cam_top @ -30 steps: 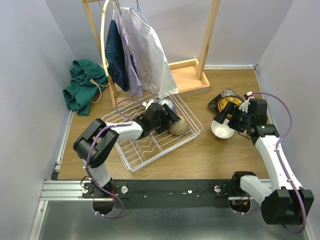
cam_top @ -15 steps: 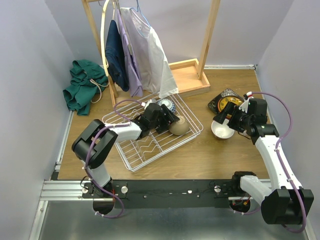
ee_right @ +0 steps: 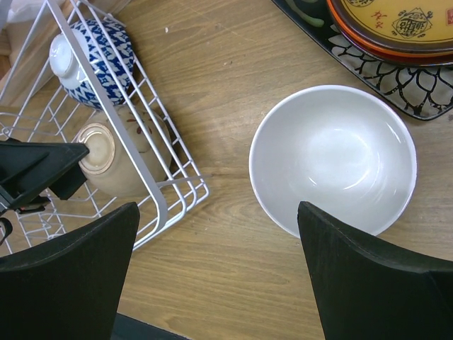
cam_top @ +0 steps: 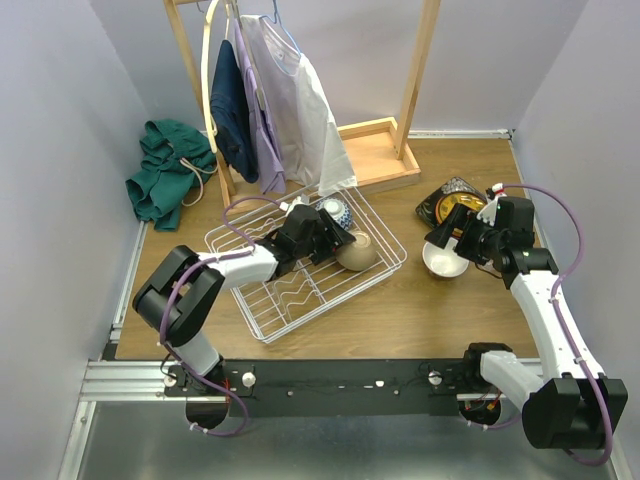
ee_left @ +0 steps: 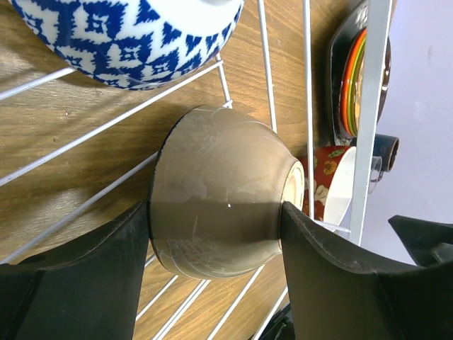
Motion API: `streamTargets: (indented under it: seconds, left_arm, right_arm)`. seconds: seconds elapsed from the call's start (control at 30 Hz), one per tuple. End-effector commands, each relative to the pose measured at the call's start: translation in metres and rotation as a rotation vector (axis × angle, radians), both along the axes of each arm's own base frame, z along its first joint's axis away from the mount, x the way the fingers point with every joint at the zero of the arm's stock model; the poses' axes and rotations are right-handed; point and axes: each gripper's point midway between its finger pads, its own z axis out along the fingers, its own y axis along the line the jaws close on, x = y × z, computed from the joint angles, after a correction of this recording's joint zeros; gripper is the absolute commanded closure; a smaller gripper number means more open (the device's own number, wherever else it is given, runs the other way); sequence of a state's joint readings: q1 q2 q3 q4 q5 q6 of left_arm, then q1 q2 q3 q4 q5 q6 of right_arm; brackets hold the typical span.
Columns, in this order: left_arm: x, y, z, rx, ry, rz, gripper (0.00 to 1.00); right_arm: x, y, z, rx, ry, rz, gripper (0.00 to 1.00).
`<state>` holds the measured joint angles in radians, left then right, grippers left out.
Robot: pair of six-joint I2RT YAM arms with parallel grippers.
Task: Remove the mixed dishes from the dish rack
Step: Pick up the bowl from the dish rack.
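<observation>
My overhead camera looks down from behind my arm bases over the whole worktop (cam_top: 440,310). My left wrist camera sits close against the tan bowl (ee_left: 219,212); my right wrist camera hangs higher, catching that bowl at middle left.

- tan bowl (ee_left: 219,198): smooth glaze, dull sheen
- dish rack (ee_right: 107,106): smooth white coated wire
- worktop (cam_top: 440,310): matt wood, visible grain
- white-lined bowl (ee_right: 333,159): glossy inside
- green garment (cam_top: 165,170), far left: soft crumpled cloth
</observation>
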<state>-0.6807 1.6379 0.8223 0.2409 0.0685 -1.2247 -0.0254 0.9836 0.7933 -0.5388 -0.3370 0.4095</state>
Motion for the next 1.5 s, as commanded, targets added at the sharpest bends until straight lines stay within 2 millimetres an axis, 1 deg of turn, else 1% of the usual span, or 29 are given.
streamTargets:
  seconds: [0.0,0.13,0.17,0.23,0.33,0.37,0.43,0.47,0.53,0.57,0.63,0.7,0.8,0.83,0.9,0.93,1.0,1.03,1.07,1.13,1.17,1.2,1.23,1.27,1.3,1.33,1.37,1.4,1.47]
  left_arm:
    - [0.005,-0.005,0.034,-0.042,-0.088,-0.02,0.51]
    - [0.005,-0.003,0.047,-0.004,-0.143,-0.054,0.52]
    - [0.004,0.0,0.046,0.022,-0.145,-0.061,0.52]
    - [0.005,0.004,0.06,0.065,-0.211,-0.086,0.52]
    - [0.006,0.014,0.074,0.156,-0.29,-0.122,0.52]
    - [0.004,0.018,0.074,0.189,-0.297,-0.135,0.52]
    - [0.003,0.022,0.088,0.23,-0.355,-0.163,0.52]
    - [0.001,0.026,0.087,0.284,-0.385,-0.205,0.52]
    - [0.002,0.029,0.099,0.323,-0.45,-0.237,0.52]
    - [-0.002,0.029,0.1,0.379,-0.507,-0.313,0.52]
    - [-0.004,0.029,0.109,0.43,-0.58,-0.379,0.52]
    - [-0.008,0.031,0.112,0.525,-0.669,-0.471,0.51]
    - [-0.012,0.036,0.116,0.641,-0.771,-0.557,0.51]
    - [-0.014,0.037,0.122,0.661,-0.803,-0.573,0.5]
    - [-0.02,0.037,0.124,0.709,-0.857,-0.616,0.48]
    - [-0.024,0.037,0.132,0.771,-0.929,-0.641,0.47]
    - [-0.028,0.036,0.133,0.812,-0.974,-0.661,0.47]
    - [-0.031,0.035,0.136,0.849,-1.004,-0.667,0.47]
    - [-0.032,0.033,0.138,0.86,-1.024,-0.672,0.46]
    - [-0.037,0.033,0.135,0.897,-1.05,-0.691,0.44]
    - [-0.042,0.028,0.137,0.916,-1.091,-0.715,0.44]
    - [-0.045,0.027,0.132,0.931,-1.102,-0.737,0.43]
    - [-0.048,0.026,0.132,0.933,-1.123,-0.747,0.43]
    - [-0.051,0.021,0.134,0.932,-1.161,-0.761,0.42]
    - [-0.054,0.022,0.125,0.957,-1.182,-0.795,0.42]
    - [-0.055,0.022,0.127,0.961,-1.208,-0.794,0.43]
    - [-0.054,0.02,0.132,0.954,-1.236,-0.771,0.43]
    - [-0.056,0.02,0.129,0.96,-1.244,-0.776,0.43]
    - [-0.057,0.019,0.134,0.964,-1.268,-0.774,0.41]
  right_arm:
    - [0.002,0.008,0.005,0.019,-0.032,0.043,0.0]
    - [0.003,0.013,0.011,0.034,-0.054,0.076,0.0]
    - [0.003,0.014,0.012,0.038,-0.058,0.084,0.0]
    - [0.003,0.02,0.016,0.056,-0.077,0.115,0.0]
    - [0.004,0.026,0.023,0.082,-0.102,0.154,0.0]
    - [0.005,0.028,0.025,0.088,-0.108,0.163,0.0]
    - [0.006,0.033,0.03,0.107,-0.122,0.191,0.0]
    - [0.007,0.034,0.033,0.113,-0.132,0.202,0.0]
    - [0.009,0.041,0.042,0.134,-0.162,0.244,0.0]
    - [0.01,0.043,0.043,0.144,-0.163,0.26,0.0]
    - [0.012,0.049,0.05,0.164,-0.19,0.296,0.0]
    - [0.014,0.052,0.05,0.174,-0.187,0.307,0.0]
    - [0.02,0.057,0.058,0.193,-0.205,0.333,0.0]
    - [0.023,0.06,0.065,0.198,-0.225,0.347,0.0]
    - [0.026,0.063,0.066,0.211,-0.225,0.374,0.0]
    - [0.028,0.064,0.068,0.21,-0.231,0.382,0.0]
    - [0.027,0.074,0.072,0.217,-0.24,0.434,0.0]
    - [0.03,0.075,0.068,0.219,-0.225,0.442,0.0]
    - [0.031,0.079,0.072,0.223,-0.23,0.46,0.0]
    - [0.033,0.087,0.07,0.24,-0.213,0.499,0.0]
    - [0.032,0.095,0.072,0.247,-0.212,0.53,0.0]
    - [0.032,0.1,0.077,0.25,-0.223,0.558,0.0]
    - [0.031,0.106,0.077,0.256,-0.228,0.591,0.0]
    - [0.031,0.113,0.074,0.26,-0.217,0.618,0.0]
    - [0.031,0.117,0.074,0.262,-0.219,0.637,0.0]
    - [0.031,0.121,0.078,0.266,-0.237,0.673,0.0]
    - [0.031,0.126,0.074,0.273,-0.227,0.699,0.0]
    - [0.03,0.129,0.075,0.279,-0.231,0.723,0.0]
    - [0.027,0.137,0.084,0.29,-0.265,0.8,0.0]
